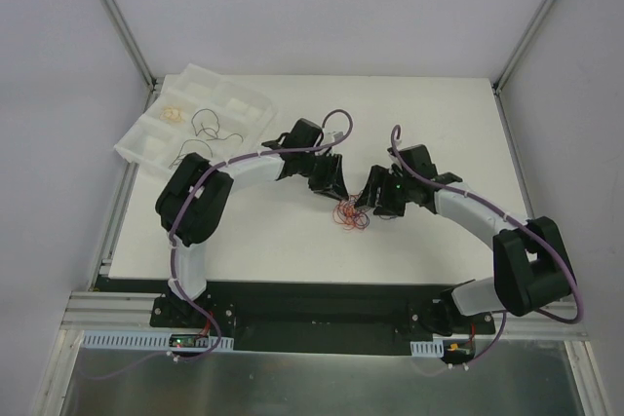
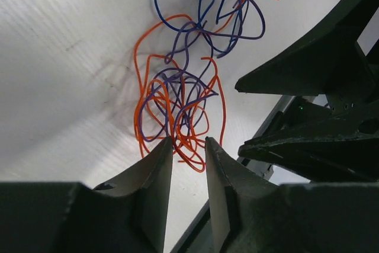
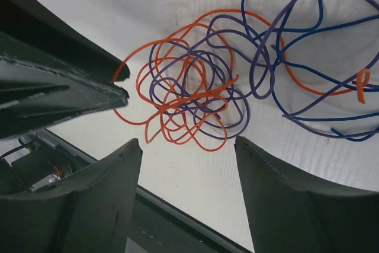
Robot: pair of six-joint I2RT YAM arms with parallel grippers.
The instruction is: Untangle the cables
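Observation:
A small tangle of thin cables [image 1: 351, 213] in orange, purple and dark blue lies on the white table between my two grippers. In the left wrist view the tangle [image 2: 177, 105] lies just beyond my left gripper [image 2: 188, 143]. Its jaws stand narrowly apart, with the lowest orange loops reaching between the tips. In the right wrist view the tangle [image 3: 195, 99] lies just past my right gripper [image 3: 186, 145], whose jaws are wide open and empty. In the top view the left gripper [image 1: 336, 192] and right gripper [image 1: 372, 204] face each other across the tangle.
A white compartment tray [image 1: 156, 148] stands at the table's back left, with thin black wires [image 1: 210, 126] and a pale coil [image 1: 174, 112] in it. The right gripper's dark fingers [image 2: 308, 69] fill the right of the left wrist view. The table's near edge is close.

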